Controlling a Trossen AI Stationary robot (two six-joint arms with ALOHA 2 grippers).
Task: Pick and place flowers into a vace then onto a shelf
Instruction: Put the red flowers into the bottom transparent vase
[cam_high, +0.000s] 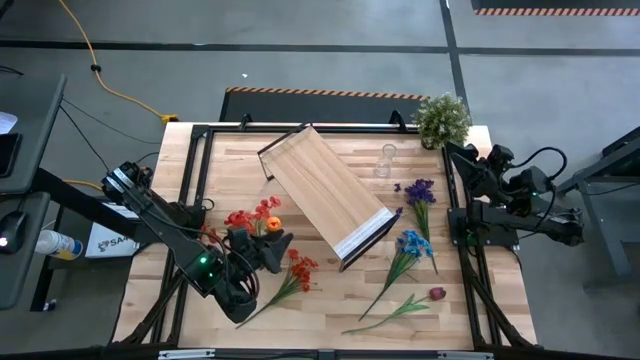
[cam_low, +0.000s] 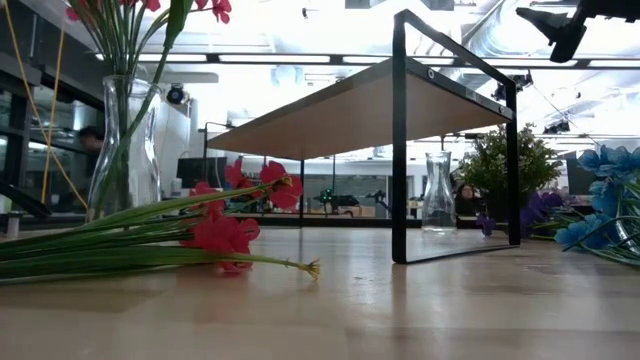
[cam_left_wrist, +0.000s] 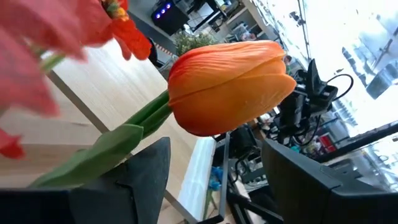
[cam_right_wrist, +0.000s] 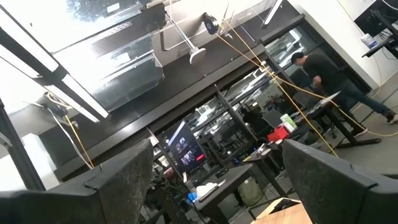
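Note:
A clear glass vase (cam_low: 125, 150) stands near the table's left, with red flowers (cam_high: 243, 217) and an orange tulip (cam_high: 272, 227) upright in it. My left gripper (cam_high: 272, 248) is open and held level beside the blooms. In its wrist view the tulip's bloom (cam_left_wrist: 230, 84) shows just beyond the parted fingers of my left gripper (cam_left_wrist: 214, 149). More flowers lie flat on the table: red (cam_high: 300, 268), blue (cam_high: 410, 245), purple (cam_high: 420, 190) and dark red (cam_high: 437, 294). The shelf (cam_high: 325, 190) stands slantwise mid-table on its black frame. My right gripper (cam_right_wrist: 217, 162) is open at the right edge, raised. My left gripper has the tulip's stem and leaf (cam_left_wrist: 106, 152) running close past one finger (cam_left_wrist: 146, 171). I cannot tell whether they touch. Nothing is pinched between the two fingers.
A second, empty glass vase (cam_high: 385, 160) stands behind the shelf, and a bushy potted plant (cam_high: 442, 118) sits at the far right corner. In the low view the lying red flowers' stems (cam_low: 120, 245) stretch across the near left. Bare wood lies along the near edge.

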